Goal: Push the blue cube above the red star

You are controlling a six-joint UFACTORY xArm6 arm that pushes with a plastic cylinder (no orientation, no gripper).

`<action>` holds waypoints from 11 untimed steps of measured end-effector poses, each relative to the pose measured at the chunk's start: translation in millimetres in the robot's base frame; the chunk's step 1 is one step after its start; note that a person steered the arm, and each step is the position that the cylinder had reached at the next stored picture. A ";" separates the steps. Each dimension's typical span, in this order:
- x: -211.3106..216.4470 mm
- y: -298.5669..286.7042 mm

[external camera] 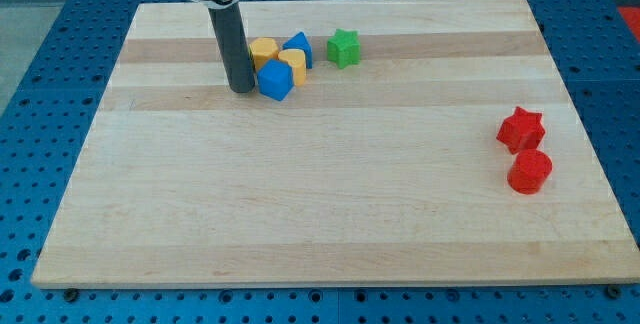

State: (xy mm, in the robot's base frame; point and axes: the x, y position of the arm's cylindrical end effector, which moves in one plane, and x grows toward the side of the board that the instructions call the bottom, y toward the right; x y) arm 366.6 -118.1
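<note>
**Rod tip at blue cube, upper-left of board**

Tool: plain rod, no jaws to spread or pinch. My tip (pixel 241 88) sits just beside blue cube (pixel 275 81), at its 9 o'clock; contact can't be told. Cluster w/ cube: two yellow blocks (pixel 264 52) (pixel 293 63), a second blue block (pixel 298 46). Green star (pixel 344 48) at 2 o'clock. Red star (pixel 521 129) far off at 4 o'clock, red cylinder (pixel 530 171) just below it. All on wooden board (pixel 300 214).

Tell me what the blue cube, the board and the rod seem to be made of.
Blue cube: probably moulded plastic, with a uniform saturated colour and a slight sheen.
Pale board: wood, judging by the visible grain and plank strips, with a smooth matte finish.
Straight dark rod: dark grey and matte, either metal or hard plastic; I cannot tell which. My tip sits at the cube's left.
</note>
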 end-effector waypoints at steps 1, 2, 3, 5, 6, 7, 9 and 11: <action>0.0 0.0; 0.0 7.7; 0.0 37.5; 0.0 101.9; 0.0 134.4; 0.0 171.1; 0.4 170.5; 0.9 108.6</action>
State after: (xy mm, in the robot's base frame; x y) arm 367.5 -9.5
